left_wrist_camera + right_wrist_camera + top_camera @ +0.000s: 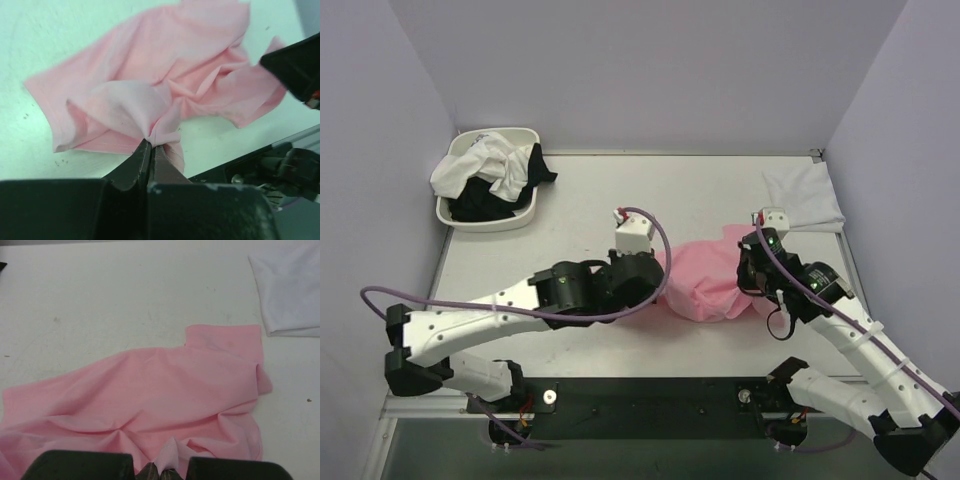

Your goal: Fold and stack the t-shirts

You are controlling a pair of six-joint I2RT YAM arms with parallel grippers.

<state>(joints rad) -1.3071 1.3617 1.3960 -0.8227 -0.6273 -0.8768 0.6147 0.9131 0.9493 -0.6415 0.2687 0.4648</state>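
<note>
A light pink t-shirt lies crumpled in the middle of the table between both arms. My left gripper is shut on a pinch of the pink t-shirt's near edge, its gripper closed tight on the cloth. My right gripper is shut on another fold of the pink t-shirt, with the gripper at the bottom edge of its view. A white t-shirt lies folded at the back right; it also shows in the right wrist view.
A white oval basin at the back left holds white and black shirts. Walls enclose the table on the left, back and right. The black front rail runs along the near edge.
</note>
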